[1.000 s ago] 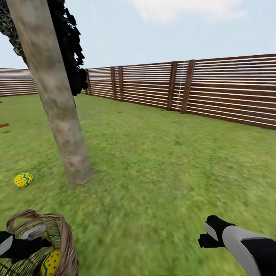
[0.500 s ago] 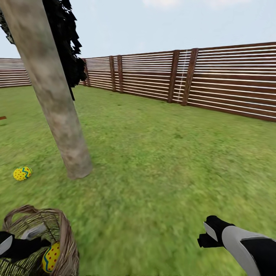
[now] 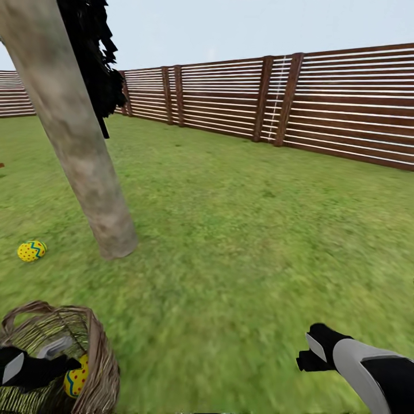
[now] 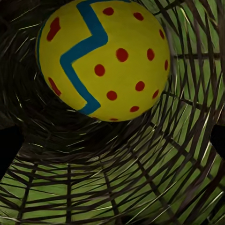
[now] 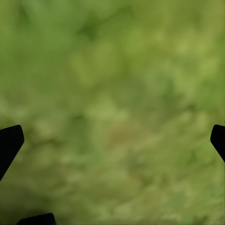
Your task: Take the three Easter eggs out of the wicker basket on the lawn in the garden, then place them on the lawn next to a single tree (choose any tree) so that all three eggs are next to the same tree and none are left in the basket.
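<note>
The wicker basket (image 3: 99, 356) stands on the lawn (image 3: 241, 230) at the lower left of the head view. My left gripper (image 3: 62, 356) is down inside it, open, beside a yellow Easter egg (image 3: 76, 376). In the left wrist view that egg (image 4: 103, 58) lies on the woven basket wall (image 4: 117, 187), ahead of the open gripper (image 4: 112, 145) and not between its fingers. A second egg (image 3: 31, 250) lies on the grass to the left of the tree (image 3: 86, 155) trunk's base. My right gripper (image 3: 307, 353) hovers open over bare grass (image 5: 112, 93), holding nothing.
A brown slat fence (image 3: 345, 103) runs along the far side of the garden. A dark, near-black conical tree (image 3: 92, 69) stands behind the trunk. Open grass stretches to the right of the trunk.
The whole view has shifted, so fence, trunk, lawn egg and basket sit higher in the picture. My left gripper sits slightly deeper in the basket. Both grippers stay open.
</note>
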